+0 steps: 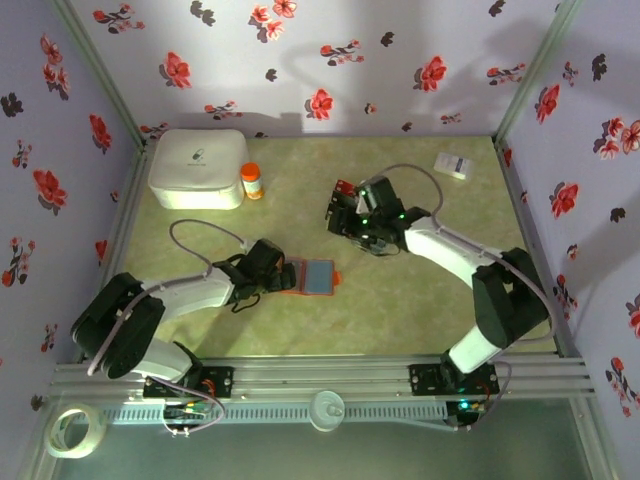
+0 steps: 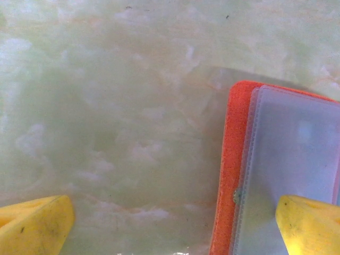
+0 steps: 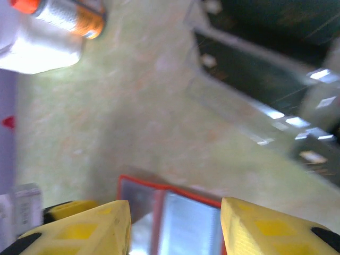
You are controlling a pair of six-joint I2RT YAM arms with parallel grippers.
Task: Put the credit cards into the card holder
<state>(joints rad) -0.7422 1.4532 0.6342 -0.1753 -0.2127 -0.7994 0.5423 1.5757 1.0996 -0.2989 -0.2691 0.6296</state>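
The card holder (image 1: 317, 276) lies open on the green table, orange-red outside with bluish-grey sleeves inside. My left gripper (image 1: 280, 272) is at its left edge and stands open wide. In the left wrist view this gripper (image 2: 175, 228) straddles that edge of the holder (image 2: 297, 149): one yellow finger (image 2: 311, 226) is over the clear sleeve, the other over bare table. My right gripper (image 1: 340, 215) hovers farther back, open, with nothing between its fingers. In its wrist view the gripper (image 3: 175, 228) frames the holder (image 3: 186, 223). A red credit card (image 1: 345, 187) peeks out beside it; anything under it is hidden.
A white lidded box (image 1: 197, 167) and a small orange bottle (image 1: 252, 181) stand at the back left. A white printed slip (image 1: 455, 165) lies at the back right. Flowered walls enclose three sides. The metal rail (image 1: 330, 380) runs along the near edge, with a tape roll (image 1: 75, 430) beyond it.
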